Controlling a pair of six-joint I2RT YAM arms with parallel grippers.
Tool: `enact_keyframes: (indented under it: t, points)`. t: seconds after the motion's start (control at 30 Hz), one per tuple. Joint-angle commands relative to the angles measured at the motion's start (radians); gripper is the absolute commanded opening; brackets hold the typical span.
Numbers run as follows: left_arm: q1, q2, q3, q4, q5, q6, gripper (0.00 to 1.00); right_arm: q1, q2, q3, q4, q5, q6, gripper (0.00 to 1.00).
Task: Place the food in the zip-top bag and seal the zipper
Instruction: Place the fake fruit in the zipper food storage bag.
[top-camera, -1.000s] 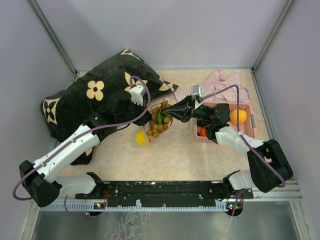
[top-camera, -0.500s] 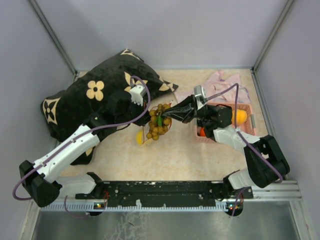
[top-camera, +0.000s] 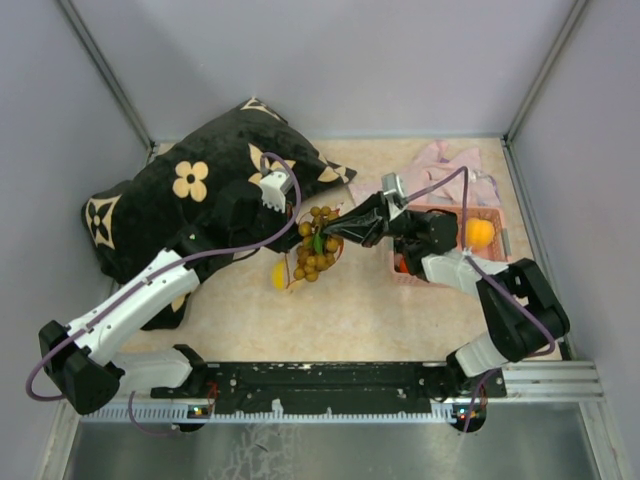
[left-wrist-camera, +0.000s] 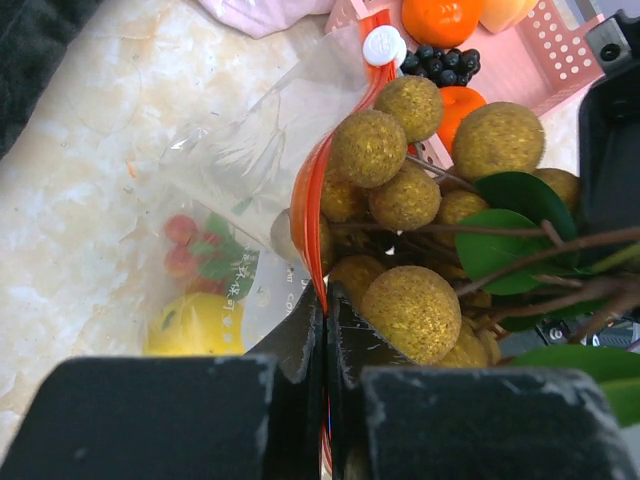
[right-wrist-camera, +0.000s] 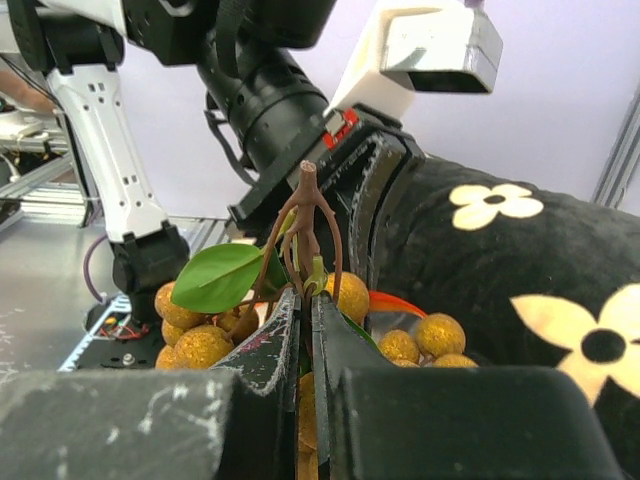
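Observation:
My left gripper (top-camera: 288, 222) (left-wrist-camera: 326, 300) is shut on the orange-red zipper strip (left-wrist-camera: 312, 215) of the clear zip-top bag (left-wrist-camera: 240, 190), holding its mouth up. A yellow lemon (left-wrist-camera: 195, 325) (top-camera: 281, 276) lies inside the bag. My right gripper (top-camera: 335, 226) (right-wrist-camera: 305, 295) is shut on the brown stem of the golden-brown longan bunch (top-camera: 314, 246) (left-wrist-camera: 410, 240) (right-wrist-camera: 250, 305), which hangs at the bag's mouth, right beside the zipper. Orange fruits (top-camera: 478, 233) (left-wrist-camera: 440, 18) and dark grapes (left-wrist-camera: 445, 65) lie in the pink basket (top-camera: 495, 260).
A black flower-patterned pillow (top-camera: 180, 200) lies at the back left, under and behind my left arm. A pale pink cloth (top-camera: 450, 165) lies behind the basket. Grey walls close in the back and both sides.
The right gripper has shifted the longan bunch slightly left and to the front, closer to the bag's mouth. The left gripper has stayed in place, still holding the zipper.

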Motion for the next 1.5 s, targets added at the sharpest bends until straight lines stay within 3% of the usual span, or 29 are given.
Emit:
enact_keyframes:
  t: [0.0,0.2,0.5,0.77,0.97,1.33,1.47]
  points:
    - [-0.002,-0.032,-0.004,0.052,0.024,0.005,0.0,-0.02,0.001,-0.042,-0.022,0.049,-0.119,0.0]
    - [-0.002,-0.035,-0.005,0.057,0.056,0.006,0.0,-0.021,-0.017,-0.064,-0.246,0.118,-0.308,0.0]
    - [-0.001,-0.048,-0.011,0.06,-0.029,-0.005,0.0,-0.02,-0.044,-0.079,-0.355,0.07,-0.347,0.0]
    - [0.003,-0.04,-0.009,0.056,-0.051,-0.015,0.0,0.006,-0.031,-0.075,-0.279,0.014,-0.269,0.0]
    - [0.017,-0.019,0.006,0.024,-0.113,-0.034,0.0,0.01,-0.034,-0.091,-0.119,-0.085,-0.12,0.0]
    - [0.029,-0.02,0.003,0.037,-0.042,-0.029,0.0,0.023,0.046,-0.058,0.097,-0.172,0.092,0.0]
    - [0.029,-0.017,0.004,0.041,0.019,-0.025,0.0,0.025,0.054,-0.074,0.107,-0.107,0.049,0.0]
